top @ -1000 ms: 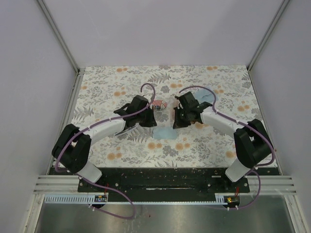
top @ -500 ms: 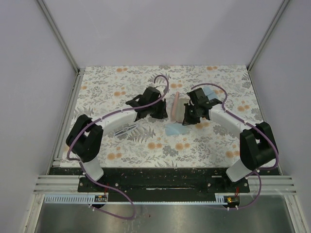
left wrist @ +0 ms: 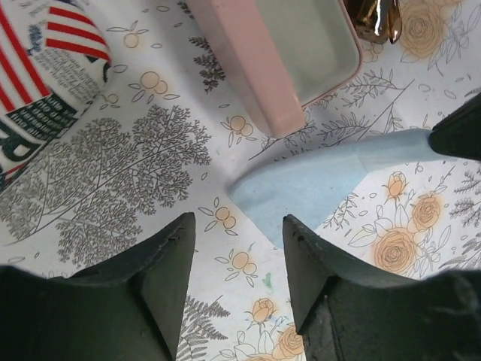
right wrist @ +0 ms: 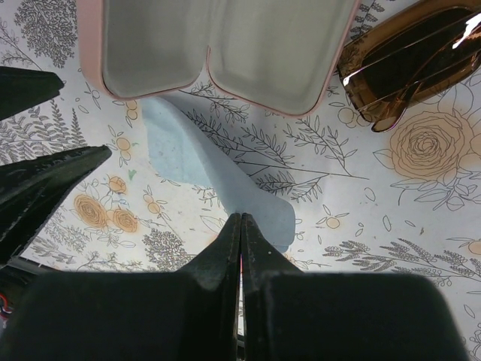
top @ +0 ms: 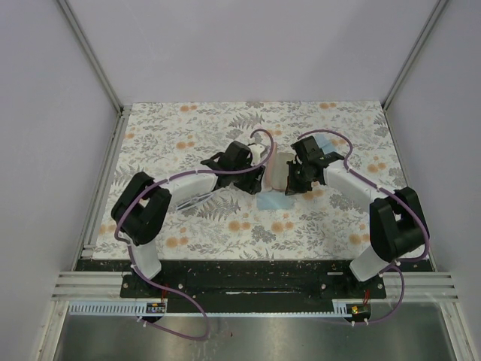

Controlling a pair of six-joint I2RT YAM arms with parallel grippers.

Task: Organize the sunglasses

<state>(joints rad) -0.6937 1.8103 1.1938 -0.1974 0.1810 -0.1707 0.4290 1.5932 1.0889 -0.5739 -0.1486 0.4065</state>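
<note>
The reddish-brown sunglasses (right wrist: 409, 64) lie folded on the floral table just right of the open pink case (right wrist: 218, 45). Only their tip (left wrist: 376, 19) shows in the left wrist view. The slim pale sunglasses (top: 194, 201) rest on the table under my left forearm. My left gripper (left wrist: 237, 226) (top: 252, 177) hovers open over bare table, with nothing between its fingers, just short of a light blue cloth (left wrist: 323, 180). My right gripper (right wrist: 240, 218) (top: 290, 188) is shut on the far end of that cloth (right wrist: 203, 165), which trails toward the case.
The American-flag-printed case (left wrist: 45, 68) lies left of the pink case (left wrist: 293, 53). White walls and metal rails (top: 105, 173) border the floral mat. Both grippers are close together around the pink case (top: 278, 169).
My left gripper has swung right and forward toward the pink case and opened its jaws. The pale sunglasses now show under my left forearm. The right gripper shifted slightly right, still shut.
</note>
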